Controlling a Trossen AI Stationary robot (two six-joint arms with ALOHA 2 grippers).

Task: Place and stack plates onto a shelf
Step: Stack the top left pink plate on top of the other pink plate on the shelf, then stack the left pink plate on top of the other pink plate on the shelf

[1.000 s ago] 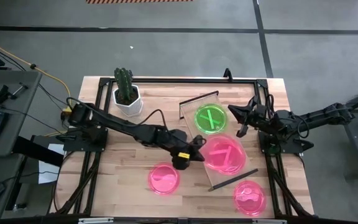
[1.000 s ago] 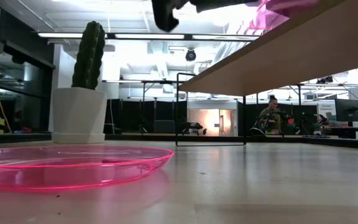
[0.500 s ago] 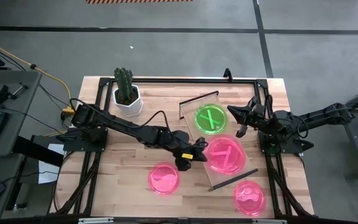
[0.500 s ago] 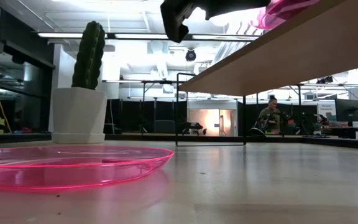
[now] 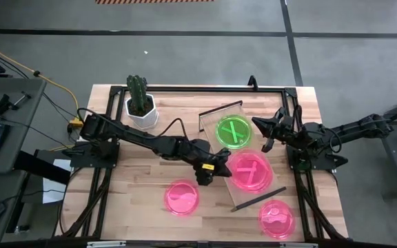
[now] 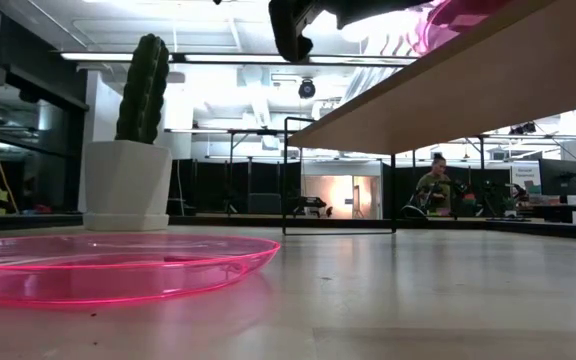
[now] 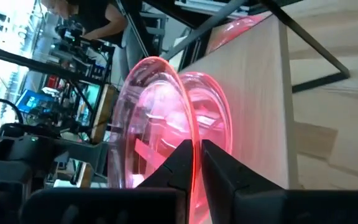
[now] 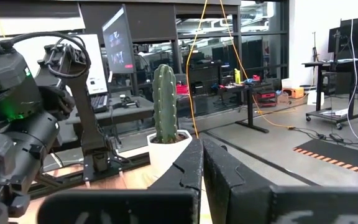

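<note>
The shelf (image 5: 209,120), a light-wood plank with black end rails, stands raised and slanting across the table's middle. On it lie a green plate (image 5: 234,131) toward the far end and a pink plate (image 5: 250,171) toward the near end. My left gripper (image 5: 218,172) is at another pink plate's left rim, shut on it. In the left wrist view the plate (image 7: 160,118) is above the one on the plank (image 7: 260,93). Two more pink plates (image 5: 182,198) (image 5: 276,218) rest flat on the table. My right gripper (image 5: 257,122) hangs shut in the air beyond the shelf's right side. My left gripper pinches the pink plate's rim (image 7: 190,132) between its two fingers, on the side toward the table's left. The fingers come nearly level from the left, slanting a little down. The plate's far part is over the pink plate on the shelf's plank, near its near end.
A cactus in a white pot (image 5: 140,103) stands at the table's far left. A black frame runs round the tabletop's edges (image 5: 185,88). Bare wood lies between the cactus and the near pink plate. People and desks show in the room behind the table.
My left gripper has edged a little toward the table's right with the pink plate's rim still between its fingers. The plate stays above the pink plate on the shelf's near end.
</note>
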